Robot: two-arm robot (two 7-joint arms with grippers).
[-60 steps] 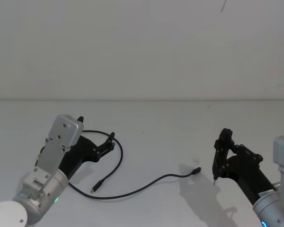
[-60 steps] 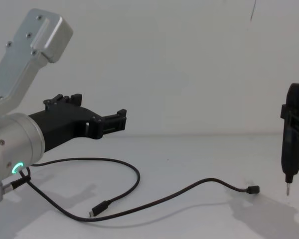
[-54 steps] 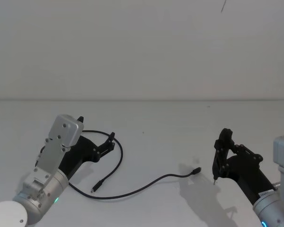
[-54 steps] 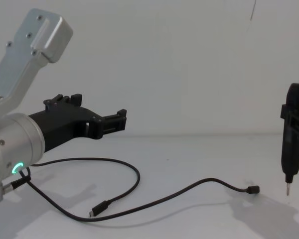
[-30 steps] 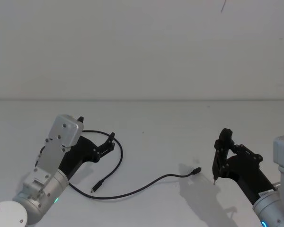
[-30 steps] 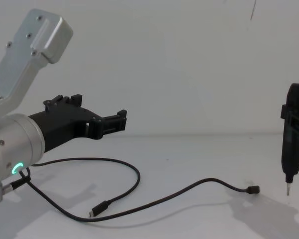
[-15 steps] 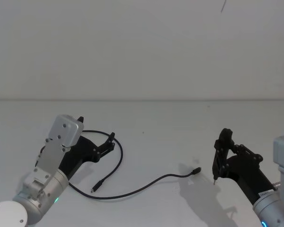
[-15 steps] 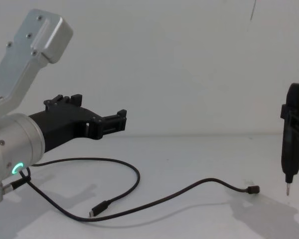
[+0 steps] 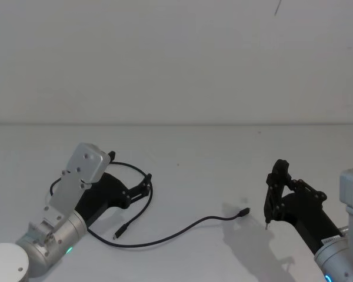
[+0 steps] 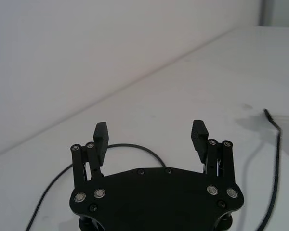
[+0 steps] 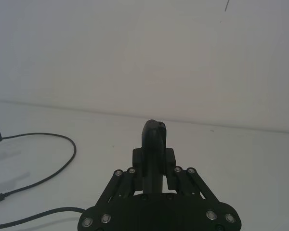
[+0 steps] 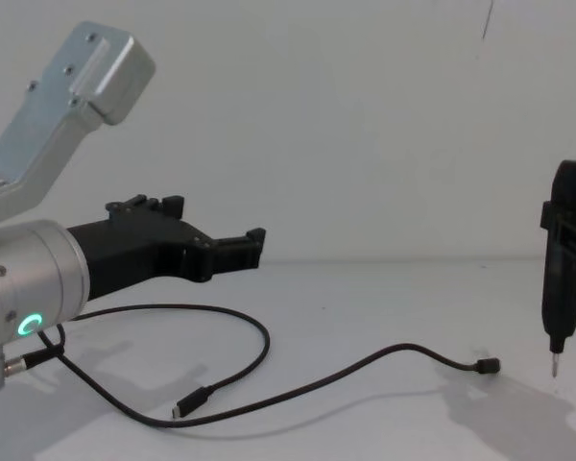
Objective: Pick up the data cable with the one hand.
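Note:
The data cable (image 9: 212, 218) is thin and black and lies loose on the white table, with one plug (image 9: 119, 233) near my left arm and the other plug (image 9: 243, 212) toward the right. Its loop (image 12: 265, 338) curls under my left gripper (image 9: 146, 183), the black two-finger hand on the silver cylinder. That gripper hovers open just above the loop without touching it. In the left wrist view the cable (image 10: 132, 145) arcs on the table beyond the spread fingers (image 10: 100, 139). My right gripper (image 9: 277, 179) hangs at the right, shut on a slim black rod-like tool (image 12: 562, 279).
The white table (image 9: 200, 153) runs back to a plain white wall. The tool's small metal tip (image 12: 554, 365) hangs just above the surface, right of the cable's far plug (image 12: 488, 365).
My left gripper has moved forward and slightly right, lower over the cable loop, in the last half second. The cable and my right arm have not moved.

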